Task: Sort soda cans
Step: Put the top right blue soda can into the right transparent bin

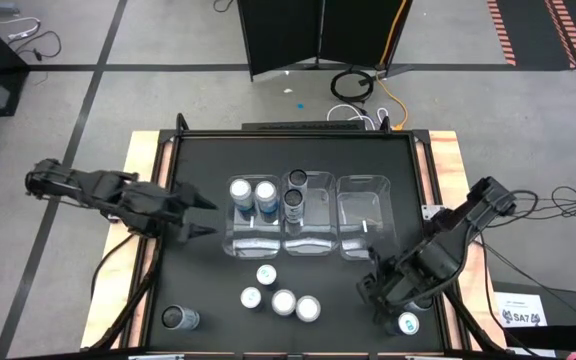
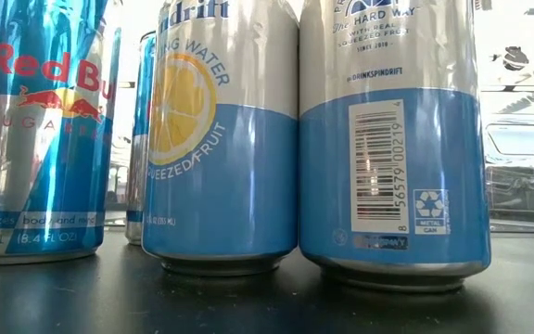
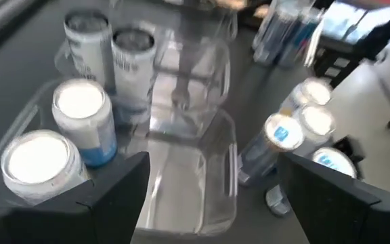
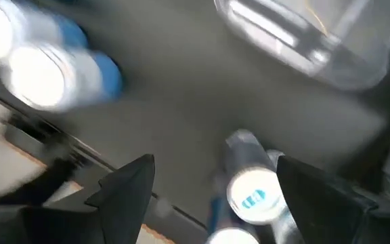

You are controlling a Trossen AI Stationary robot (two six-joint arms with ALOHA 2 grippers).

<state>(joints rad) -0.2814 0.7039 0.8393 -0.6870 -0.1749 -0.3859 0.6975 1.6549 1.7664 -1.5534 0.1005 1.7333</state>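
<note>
Three clear bins stand in a row at mid-table. The left bin holds two white-topped, blue-sided cans. The middle bin holds two dark cans. Several white-topped cans stand loose near the table's near edge, and they fill the low view. A dark can stands at the near left. My left gripper hovers open just left of the left bin. My right gripper is open beside a teal-marked can.
The right bin holds no cans. Bare black table lies between the bins and the loose cans. Wooden side rails border the table. A Red Bull can stands close to the low camera.
</note>
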